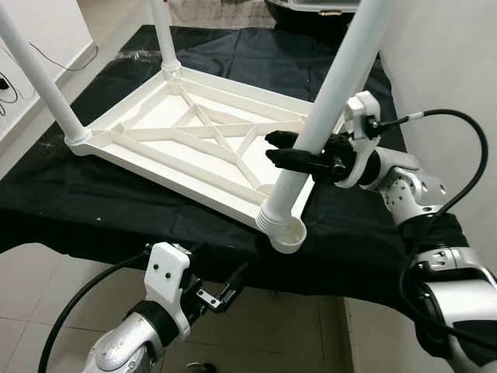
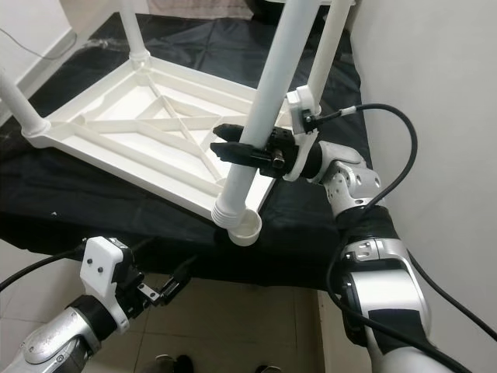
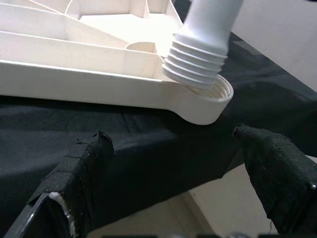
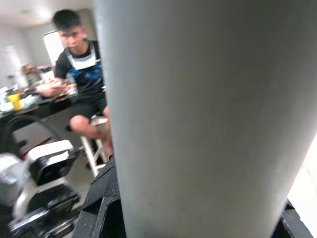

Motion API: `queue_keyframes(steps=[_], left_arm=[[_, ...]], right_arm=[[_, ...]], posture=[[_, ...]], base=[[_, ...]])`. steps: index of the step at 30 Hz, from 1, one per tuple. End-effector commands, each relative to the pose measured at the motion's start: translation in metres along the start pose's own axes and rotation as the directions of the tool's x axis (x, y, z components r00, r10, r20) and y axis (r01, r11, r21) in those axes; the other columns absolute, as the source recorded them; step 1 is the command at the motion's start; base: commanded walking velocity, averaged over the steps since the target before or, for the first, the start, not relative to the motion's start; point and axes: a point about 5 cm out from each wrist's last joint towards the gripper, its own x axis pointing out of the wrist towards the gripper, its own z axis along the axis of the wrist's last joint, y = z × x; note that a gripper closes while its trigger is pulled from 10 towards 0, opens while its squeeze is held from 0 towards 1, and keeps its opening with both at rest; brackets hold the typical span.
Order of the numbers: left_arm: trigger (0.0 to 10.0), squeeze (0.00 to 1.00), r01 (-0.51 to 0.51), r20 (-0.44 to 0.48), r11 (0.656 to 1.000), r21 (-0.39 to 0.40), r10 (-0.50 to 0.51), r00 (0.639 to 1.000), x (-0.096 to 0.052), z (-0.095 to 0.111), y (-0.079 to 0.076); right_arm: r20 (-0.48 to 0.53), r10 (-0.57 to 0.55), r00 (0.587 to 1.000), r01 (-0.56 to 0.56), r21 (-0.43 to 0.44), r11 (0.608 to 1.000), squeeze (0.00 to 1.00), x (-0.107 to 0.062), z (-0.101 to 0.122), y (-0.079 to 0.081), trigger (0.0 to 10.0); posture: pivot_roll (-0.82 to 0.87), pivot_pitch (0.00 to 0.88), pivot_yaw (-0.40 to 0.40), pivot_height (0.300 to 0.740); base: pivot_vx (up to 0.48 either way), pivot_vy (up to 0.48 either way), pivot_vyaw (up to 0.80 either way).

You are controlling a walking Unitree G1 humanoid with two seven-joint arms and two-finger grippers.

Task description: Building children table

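seating the last leg (image 1: 326,116) into the corner socket (image 1: 287,231) of the upturned tabletop (image 1: 186,140): right hand (image 1: 299,155) clamps the leg just above the socket; left hand (image 1: 225,291) waits wide below. next, probably twisting the threads home.

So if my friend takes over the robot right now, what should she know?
Right gripper: jaws shut on the near leg, which leans with its threaded end on the rim of the corner socket.
Left gripper: jaws open, low in front of the black-covered table, holding nothing.
The upside-down tabletop lies on the cloth. Three other legs already stand in their sockets.
Left: straighten this leg and probably screw it in.
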Motion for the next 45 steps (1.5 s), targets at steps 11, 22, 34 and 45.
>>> queue_keyframes(steps=[11, 22, 34, 45], left_arm=[[10.0, 0.00, 0.007, -0.033, 1.000, 0.000, -0.007, 0.999, 0.001, -0.003, -0.001], [10.0, 0.00, 0.012, -0.022, 1.000, 0.012, -0.012, 1.000, 0.009, -0.003, 0.001], [10.0, 0.00, 0.012, -0.011, 1.000, 0.019, -0.012, 1.000, 0.013, -0.002, 0.002], [10.0, 0.00, 0.002, -0.006, 1.000, 0.024, -0.002, 1.000, 0.013, -0.002, 0.003]], right_arm=[[-0.205, 0.069, 0.976, -0.074, -0.017, 0.997, 0.00, -0.008, -0.020, 0.006, 10.0], [-0.316, -0.061, 0.947, 0.017, -0.141, 0.990, 0.00, 0.001, -0.031, 0.003, 10.0], [-0.361, -0.133, 0.923, 0.095, -0.122, 0.988, 0.00, 0.003, -0.051, 0.007, 10.0], [-0.354, -0.392, 0.849, 0.360, -0.154, 0.920, 0.00, 0.005, -0.061, -0.014, 10.0]], posture=[[0.13, 0.230, -0.017, 0.740], [0.12, 0.199, -0.022, 0.740], [0.11, 0.197, -0.020, 0.740], [0.11, 0.206, -0.024, 0.740]], base=[[0.000, 0.000, 0.00], [0.000, 0.000, 0.00], [0.000, 0.000, 0.00], [0.000, 0.000, 0.00]])
